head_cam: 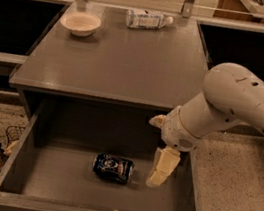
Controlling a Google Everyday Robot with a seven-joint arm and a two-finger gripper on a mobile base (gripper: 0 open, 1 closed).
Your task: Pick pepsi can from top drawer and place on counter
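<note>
Two things sit on the grey bench. A small pale bowl is near the back left corner, and a clear plastic bottle with a white label lies on its side along the back edge, a bit right of the middle. They're well apart from each other.

Below the bench the drawer is pulled all the way out. The can is lying on its side on the drawer bottom, roughly in the middle, dark blue with the round logo facing up. It isn't touching any wall.

Just to the right of the can is the end effector, down inside the drawer. Its two cream fingers are spread apart with nothing between them. The lower one points down, its tip close beside the can's right end, but I can't tell if they touch. The white arm comes in from the right side, bending over the drawer's right wall, with the speckled floor beneath it.
</note>
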